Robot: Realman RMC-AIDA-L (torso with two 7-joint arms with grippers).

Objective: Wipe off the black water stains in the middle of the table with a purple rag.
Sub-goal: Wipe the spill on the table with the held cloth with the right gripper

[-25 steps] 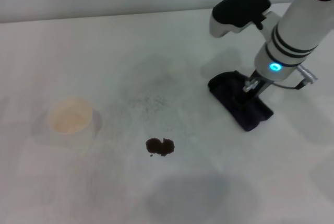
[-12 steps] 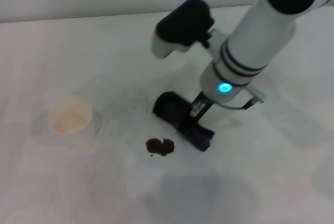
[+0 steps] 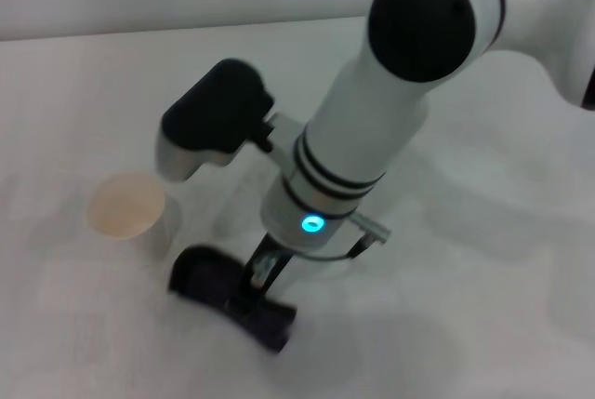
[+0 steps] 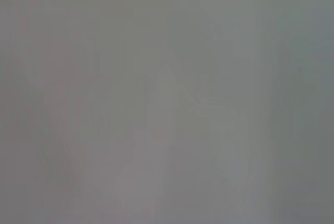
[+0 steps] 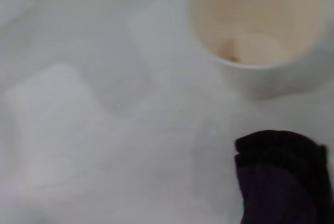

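My right arm reaches across the white table (image 3: 483,269). Its gripper (image 3: 251,290) is shut on the dark purple rag (image 3: 206,281) and presses it flat on the tabletop, just right of the cup. The rag also shows in the right wrist view (image 5: 282,182). The black water stain shows in no view; the spot where it lay is covered by my right wrist and the rag. The left wrist view is a blank grey blur, and my left gripper is out of sight.
A cream paper cup (image 3: 125,208) stands upright on the left of the table, close to the rag's left end. It fills the right wrist view's upper right part (image 5: 255,20). Bare tabletop lies to the right of my arm.
My right arm has dragged the rag from the right side of the table leftwards and nearer, over the stain's spot, to beside the cup. The stain, seen earlier, no longer shows.
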